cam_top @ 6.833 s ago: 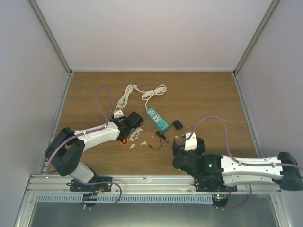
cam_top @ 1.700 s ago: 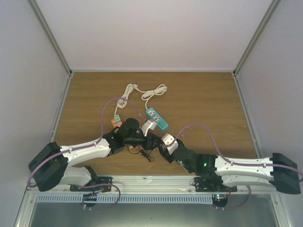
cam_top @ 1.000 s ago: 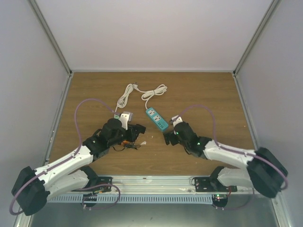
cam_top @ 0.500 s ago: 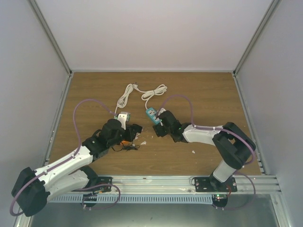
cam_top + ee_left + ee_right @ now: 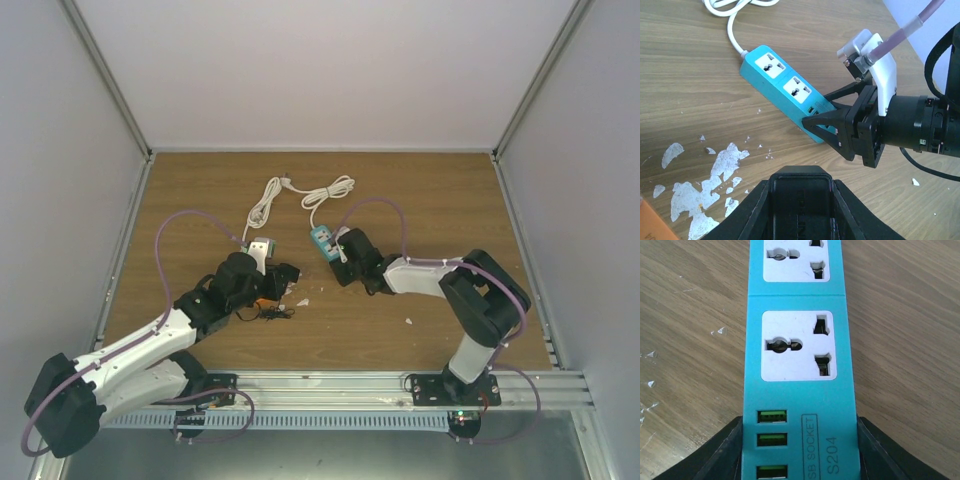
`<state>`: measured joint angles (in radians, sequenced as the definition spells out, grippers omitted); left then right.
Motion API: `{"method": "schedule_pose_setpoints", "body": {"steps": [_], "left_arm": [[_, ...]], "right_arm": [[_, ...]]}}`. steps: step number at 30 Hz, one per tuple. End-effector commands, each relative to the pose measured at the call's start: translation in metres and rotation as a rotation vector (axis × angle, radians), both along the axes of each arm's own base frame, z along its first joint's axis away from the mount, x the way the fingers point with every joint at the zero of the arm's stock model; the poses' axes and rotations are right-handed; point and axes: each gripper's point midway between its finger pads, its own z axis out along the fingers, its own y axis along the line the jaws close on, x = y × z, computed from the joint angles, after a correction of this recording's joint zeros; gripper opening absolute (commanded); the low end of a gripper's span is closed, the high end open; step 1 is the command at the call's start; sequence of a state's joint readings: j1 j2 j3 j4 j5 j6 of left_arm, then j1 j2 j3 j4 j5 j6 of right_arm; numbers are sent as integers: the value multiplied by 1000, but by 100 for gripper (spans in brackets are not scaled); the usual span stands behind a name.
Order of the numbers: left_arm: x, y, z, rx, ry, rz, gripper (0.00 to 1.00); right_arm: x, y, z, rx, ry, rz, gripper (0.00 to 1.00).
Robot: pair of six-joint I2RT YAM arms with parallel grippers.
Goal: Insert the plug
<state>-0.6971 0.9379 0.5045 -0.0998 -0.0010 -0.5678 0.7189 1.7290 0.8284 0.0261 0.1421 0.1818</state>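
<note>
The plug (image 5: 800,200) is a small black box held between the fingers of my left gripper (image 5: 800,186), which is shut on it. In the top view that left gripper (image 5: 285,276) hovers left of the teal power strip (image 5: 321,237). The power strip (image 5: 782,82) lies flat with two white sockets facing up. My right gripper (image 5: 800,440) is shut on the USB end of the power strip (image 5: 799,350), one finger against each side. From the left wrist, the right gripper (image 5: 816,111) straddles that end.
The strip's white cord (image 5: 325,190) coils toward the back and ends in a white plug (image 5: 285,181). An orange block (image 5: 262,300) and a thin black cable (image 5: 275,312) lie under the left arm. White flecks (image 5: 685,190) mark the wood. Grey walls enclose the table.
My right arm has swung left to the power strip and its jaws have closed on the USB end. The left arm has lifted away and keeps the plug.
</note>
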Motion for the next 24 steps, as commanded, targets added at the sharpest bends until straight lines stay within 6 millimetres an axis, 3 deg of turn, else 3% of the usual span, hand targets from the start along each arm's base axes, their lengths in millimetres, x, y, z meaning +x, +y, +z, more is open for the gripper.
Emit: {"method": "schedule_pose_setpoints", "body": {"steps": [1, 9, 14, 18, 21, 22, 23, 24], "left_arm": [[7, 3, 5, -9, -37, 25, 0], [11, 1, 0, 5, -13, 33, 0], [11, -1, -4, 9, 9, 35, 0], [11, -1, -3, 18, 16, 47, 0], [12, 3, -3, 33, 19, 70, 0], [12, 3, -4, 38, 21, 77, 0], [12, 4, -4, 41, 22, 81, 0], [12, 4, -4, 42, 23, 83, 0]], "right_arm": [[-17, -10, 0, 16, 37, -61, 24], [-65, -44, 6, 18, 24, -460, 24], [-88, -38, 1, 30, -13, -696, 18], [-91, -11, -9, -45, -33, -724, 18], [-88, 12, 5, -9, -65, -688, 33], [-87, 16, 12, 14, -79, -672, 51], [-88, 16, 20, 37, -92, -664, 85], [-89, 13, 27, 62, -104, -665, 98]]}}
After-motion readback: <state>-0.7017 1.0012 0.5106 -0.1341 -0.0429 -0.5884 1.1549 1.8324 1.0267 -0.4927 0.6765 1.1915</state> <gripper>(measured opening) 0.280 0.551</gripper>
